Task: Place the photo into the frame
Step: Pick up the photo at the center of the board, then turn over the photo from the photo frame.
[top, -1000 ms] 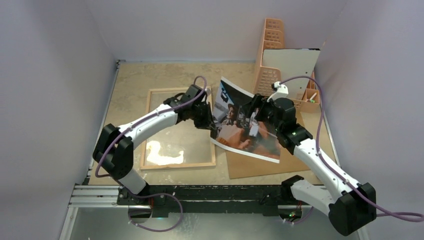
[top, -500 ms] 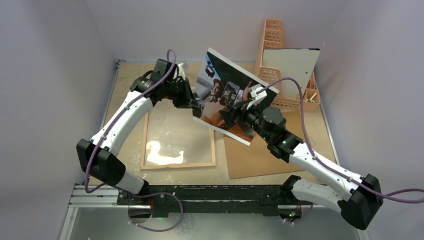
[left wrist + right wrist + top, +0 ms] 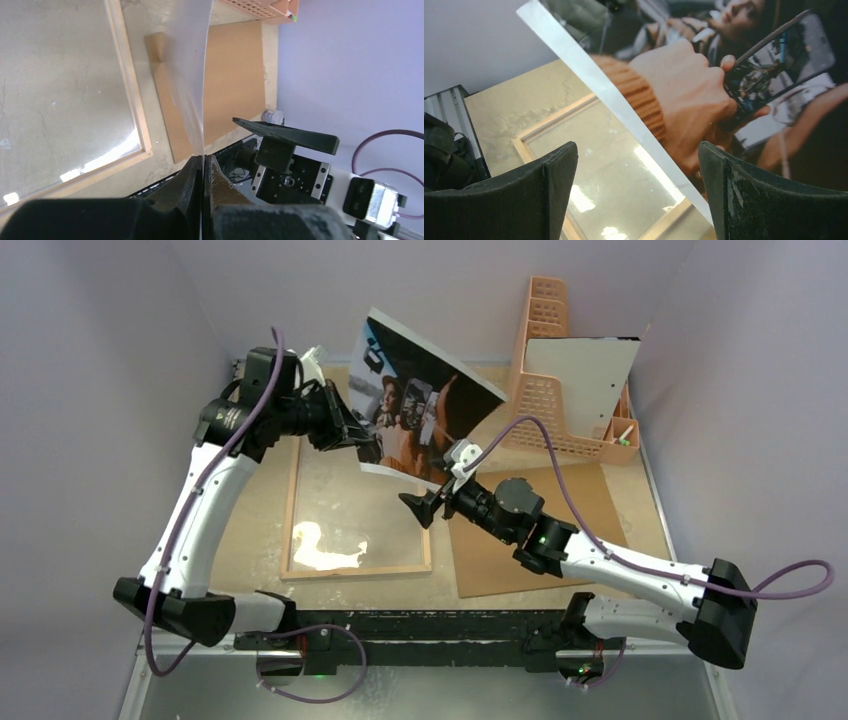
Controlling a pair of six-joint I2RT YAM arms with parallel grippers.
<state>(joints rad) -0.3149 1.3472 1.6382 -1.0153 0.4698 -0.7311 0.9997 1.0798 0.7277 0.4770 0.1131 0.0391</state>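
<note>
The photo, a print of a person holding a phone, hangs tilted in the air over the table's middle. My left gripper is shut on the photo's left edge; in the left wrist view the sheet runs edge-on up from between the closed jaws. The frame lies flat on the table, wood rim up, glass showing, below and left of the photo. My right gripper is open and empty, below the photo's lower edge, over the frame's right rim. In the right wrist view the photo fills the upper right, above the frame.
A brown backing board lies flat to the right of the frame. An orange mesh basket stands at the back right with a white board leaning on it. Walls close in on both sides.
My left gripper has lifted the photo up and to the back left. My right gripper has stayed open and moved up and to the left, below the photo.
</note>
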